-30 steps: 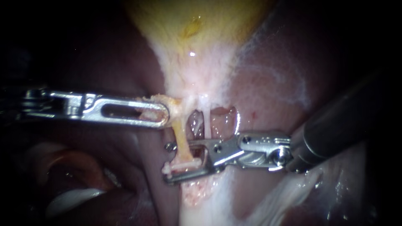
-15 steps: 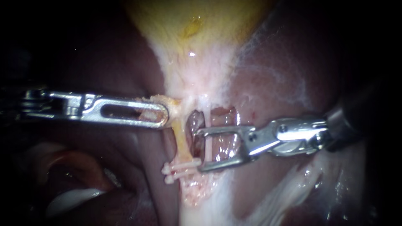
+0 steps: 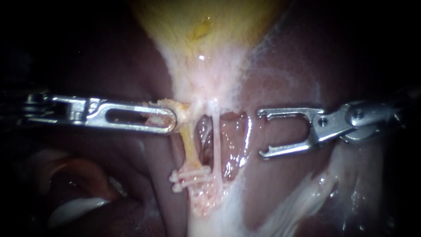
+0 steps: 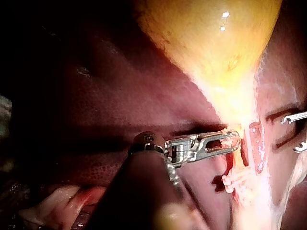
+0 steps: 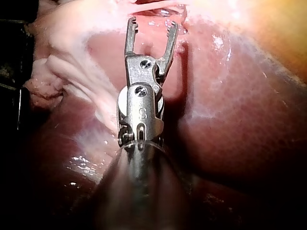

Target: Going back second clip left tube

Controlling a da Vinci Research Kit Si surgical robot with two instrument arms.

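Note:
The yellowish left tube runs down from the gallbladder. Two white clips lie close together across its lower end. The thin pale right tube hangs just beside it. My left instrument has its jaws shut on yellowish tissue at the top of the left tube, as the left wrist view also shows for the left instrument and the clips. My right instrument is well to the right of both tubes, with its jaws open and empty. In its own wrist view the right instrument gapes over liver.
Dark red liver surrounds the tubes, with a wet open window behind them. Pale white tissue runs down at the lower right. The right instrument's jaw tips show beyond the tubes in the left wrist view.
My right instrument's jaws came off the left tube at the clips and drew back to the right, still open. The clips stay on the tube. The left instrument has not moved.

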